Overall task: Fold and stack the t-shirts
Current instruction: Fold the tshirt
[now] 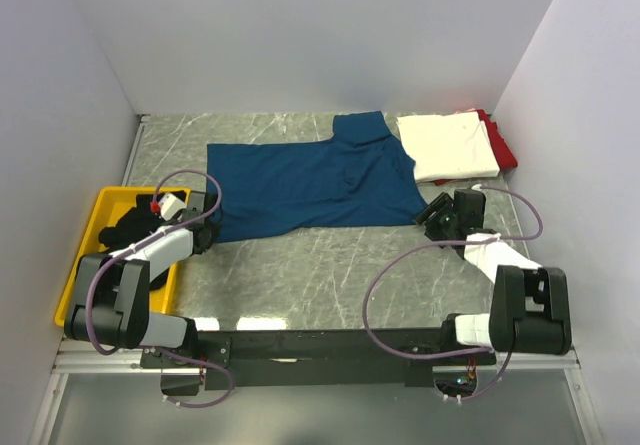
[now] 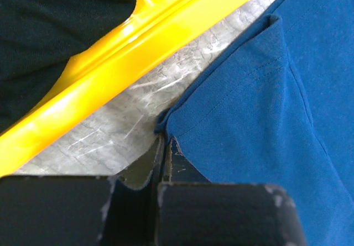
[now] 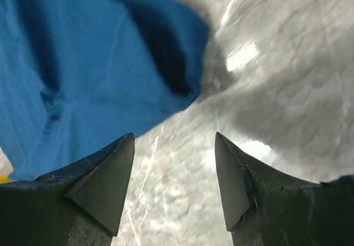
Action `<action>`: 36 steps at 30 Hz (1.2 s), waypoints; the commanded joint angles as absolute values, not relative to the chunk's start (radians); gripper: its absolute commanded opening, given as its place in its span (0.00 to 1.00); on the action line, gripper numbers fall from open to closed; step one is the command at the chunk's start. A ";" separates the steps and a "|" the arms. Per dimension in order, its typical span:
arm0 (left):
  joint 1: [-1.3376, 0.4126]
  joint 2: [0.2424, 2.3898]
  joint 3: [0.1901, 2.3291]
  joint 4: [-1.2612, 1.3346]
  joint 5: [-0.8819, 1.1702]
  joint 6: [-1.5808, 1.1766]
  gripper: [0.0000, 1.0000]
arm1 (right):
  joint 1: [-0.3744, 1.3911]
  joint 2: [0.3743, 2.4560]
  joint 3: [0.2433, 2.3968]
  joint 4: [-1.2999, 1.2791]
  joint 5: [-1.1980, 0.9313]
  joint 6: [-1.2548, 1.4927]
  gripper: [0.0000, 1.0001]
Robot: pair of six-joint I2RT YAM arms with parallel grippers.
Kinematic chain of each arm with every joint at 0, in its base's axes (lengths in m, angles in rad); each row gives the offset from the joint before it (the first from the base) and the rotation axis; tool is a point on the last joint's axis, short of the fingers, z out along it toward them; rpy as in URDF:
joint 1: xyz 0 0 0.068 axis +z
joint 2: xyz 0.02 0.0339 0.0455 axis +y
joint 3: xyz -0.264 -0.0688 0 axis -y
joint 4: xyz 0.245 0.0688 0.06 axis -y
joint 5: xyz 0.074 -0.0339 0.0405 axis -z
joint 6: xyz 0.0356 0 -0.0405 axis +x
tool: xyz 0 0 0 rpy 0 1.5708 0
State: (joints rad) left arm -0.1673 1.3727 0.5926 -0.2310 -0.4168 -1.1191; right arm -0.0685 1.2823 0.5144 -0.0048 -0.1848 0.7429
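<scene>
A navy-blue t-shirt (image 1: pixel 310 180) lies spread flat across the middle of the table. My left gripper (image 1: pixel 207 227) sits at its near-left corner, beside the yellow bin. In the left wrist view the jaws are shut, with the hem corner of the blue t-shirt (image 2: pixel 265 119) pinched at the tips of the left gripper (image 2: pixel 164 142). My right gripper (image 1: pixel 432 213) is at the shirt's near-right corner. The right gripper (image 3: pixel 174 138) stands open over bare marble, with the blue cloth (image 3: pixel 83 63) just ahead and to its left. A folded white t-shirt (image 1: pixel 445 145) lies on a red one (image 1: pixel 503 147) at the back right.
A yellow bin (image 1: pixel 75 265) at the left edge holds black t-shirts (image 1: pixel 125 227); its rim (image 2: pixel 138 41) runs close to my left fingers. White walls close in the grey marble table (image 1: pixel 330 265) at the back and on both sides.
</scene>
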 commanded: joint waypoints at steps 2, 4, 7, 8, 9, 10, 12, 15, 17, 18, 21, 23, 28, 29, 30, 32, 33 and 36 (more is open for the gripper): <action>-0.170 1.384 0.604 -0.241 -0.439 -1.108 0.01 | -0.103 1.376 0.540 0.104 -0.184 0.750 0.66; -0.170 1.384 0.611 -0.250 -0.445 -1.106 0.01 | -0.104 1.425 0.566 0.124 -0.184 0.755 0.66; -0.170 1.373 0.611 -0.255 -0.446 -1.106 0.01 | -0.106 1.472 0.600 0.152 -0.186 0.768 0.61; -0.170 1.365 0.611 -0.259 -0.446 -1.106 0.01 | -0.104 1.480 0.606 0.158 -0.184 0.773 0.59; -0.170 1.361 0.611 -0.261 -0.448 -1.104 0.01 | -0.104 1.486 0.617 0.169 -0.172 0.776 0.58; -0.170 1.355 0.611 -0.262 -0.449 -1.104 0.01 | -0.104 1.493 0.620 0.179 -0.170 0.779 0.56; -0.170 1.348 0.611 -0.268 -0.453 -1.101 0.01 | -0.104 1.506 0.636 0.192 -0.175 0.781 0.42; -0.170 1.339 0.621 -0.288 -0.457 -1.100 0.01 | -0.106 1.528 0.649 0.176 -0.192 0.779 0.16; -0.170 1.324 0.629 -0.305 -0.468 -1.100 0.01 | -0.107 1.503 0.643 0.151 -0.193 0.778 0.03; -0.170 1.315 0.630 -0.325 -0.472 -1.100 0.01 | -0.106 1.465 0.631 0.135 -0.187 0.775 0.00; -0.170 1.261 0.630 -0.373 -0.492 -1.108 0.01 | -0.118 1.363 0.614 0.042 -0.161 0.759 0.00; -0.170 1.218 0.630 -0.400 -0.494 -1.114 0.01 | -0.144 1.309 0.600 -0.020 -0.167 0.741 0.00; -0.170 1.108 0.607 -0.466 -0.500 -1.129 0.01 | -0.195 1.103 0.546 -0.149 -0.190 0.712 0.00; -0.170 1.092 0.603 -0.488 -0.499 -1.135 0.01 | -0.205 1.070 0.537 -0.196 -0.190 0.706 0.00; -0.170 1.075 0.592 -0.497 -0.497 -1.140 0.01 | -0.212 1.007 0.523 -0.221 -0.187 0.706 0.00; -0.170 1.033 0.581 -0.527 -0.491 -1.155 0.01 | -0.218 0.942 0.509 -0.299 -0.178 0.704 0.00; -0.170 1.019 0.569 -0.538 -0.489 -1.158 0.01 | -0.224 0.883 0.499 -0.326 -0.173 0.703 0.00; -0.170 0.959 0.536 -0.572 -0.466 -1.183 0.01 | -0.235 0.771 0.480 -0.437 -0.150 0.707 0.00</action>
State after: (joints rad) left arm -0.1715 1.0065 0.5720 -0.4946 -0.4484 -1.1496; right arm -0.2134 0.8612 0.4961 -0.2970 -0.2012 0.7238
